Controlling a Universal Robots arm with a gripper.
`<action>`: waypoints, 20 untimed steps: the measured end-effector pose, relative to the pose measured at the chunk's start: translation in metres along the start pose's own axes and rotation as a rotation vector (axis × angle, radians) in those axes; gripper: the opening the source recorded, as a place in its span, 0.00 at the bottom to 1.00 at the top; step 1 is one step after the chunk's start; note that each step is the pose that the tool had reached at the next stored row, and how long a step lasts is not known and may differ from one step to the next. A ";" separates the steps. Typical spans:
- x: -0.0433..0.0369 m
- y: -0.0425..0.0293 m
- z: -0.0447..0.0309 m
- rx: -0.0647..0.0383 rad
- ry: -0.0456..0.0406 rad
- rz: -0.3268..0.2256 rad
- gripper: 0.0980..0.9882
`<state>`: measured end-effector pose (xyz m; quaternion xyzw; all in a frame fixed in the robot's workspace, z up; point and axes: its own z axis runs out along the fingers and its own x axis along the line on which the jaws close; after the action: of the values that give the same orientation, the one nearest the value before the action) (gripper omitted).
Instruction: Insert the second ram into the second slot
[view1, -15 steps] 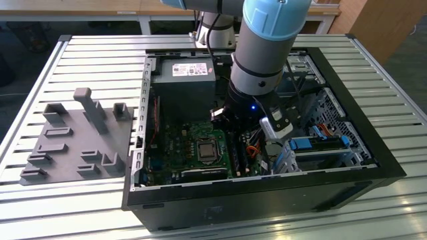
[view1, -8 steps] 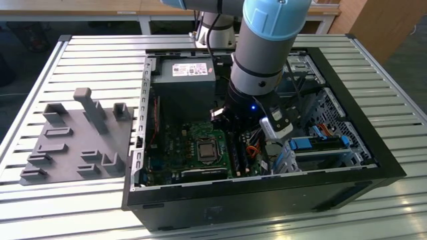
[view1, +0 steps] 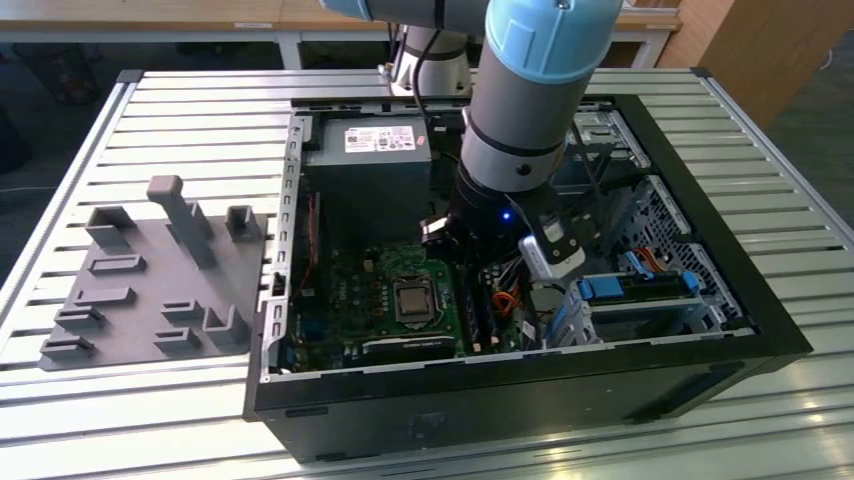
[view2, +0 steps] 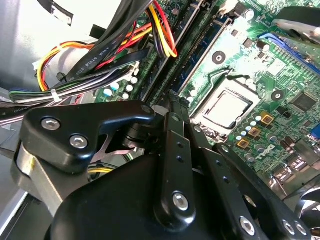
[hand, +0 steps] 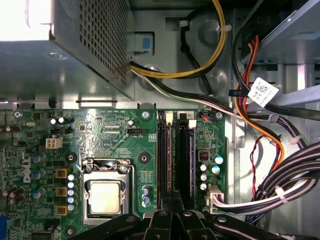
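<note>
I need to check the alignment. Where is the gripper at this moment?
In the first wrist view, the gripper hangs over the black memory slots, with the processor on one side and a cable bundle on the other.

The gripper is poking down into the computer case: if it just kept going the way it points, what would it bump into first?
Most likely the memory slots on the motherboard, beside the processor socket. In the first wrist view the gripper sits right over them. How much gap remains is hard to judge.
</note>
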<state>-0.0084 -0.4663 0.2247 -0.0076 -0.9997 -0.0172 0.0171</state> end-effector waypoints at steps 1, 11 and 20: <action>0.0000 0.0000 0.0003 0.000 0.0000 0.000 0.01; -0.0001 -0.0001 0.0030 0.000 0.0000 0.000 0.01; -0.0002 -0.0004 0.0082 0.001 0.0003 0.000 0.01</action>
<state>-0.0085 -0.4664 0.2165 -0.0076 -0.9997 -0.0166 0.0172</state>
